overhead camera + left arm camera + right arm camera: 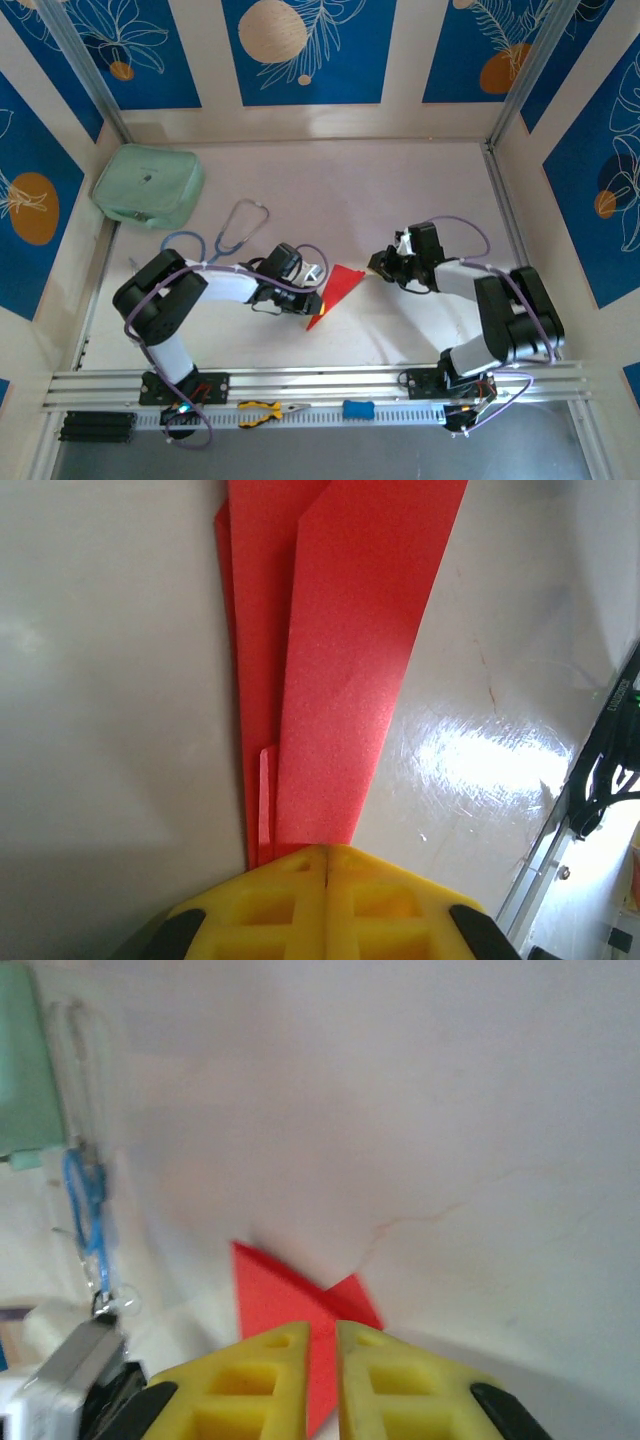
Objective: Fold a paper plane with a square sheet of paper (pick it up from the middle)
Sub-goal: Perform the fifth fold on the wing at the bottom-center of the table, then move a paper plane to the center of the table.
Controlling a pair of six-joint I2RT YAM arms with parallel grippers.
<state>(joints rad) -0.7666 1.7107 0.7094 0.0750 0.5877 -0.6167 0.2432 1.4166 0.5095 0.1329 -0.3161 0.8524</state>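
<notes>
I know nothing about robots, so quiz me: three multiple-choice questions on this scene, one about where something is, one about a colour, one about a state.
1. Where does the mint-green pouch lie?
A. far-left corner
B. near-right edge
C. under the paper

2. What colour is the folded paper?
A. blue
B. red
C. white

3. The left gripper is:
A. wide open
B. shut on the paper
C. half open and empty

Answers:
1 A: the top view shows it at the far left.
2 B: it is bright red in every view.
3 B: its jaws meet with the paper pinched between them.
</notes>
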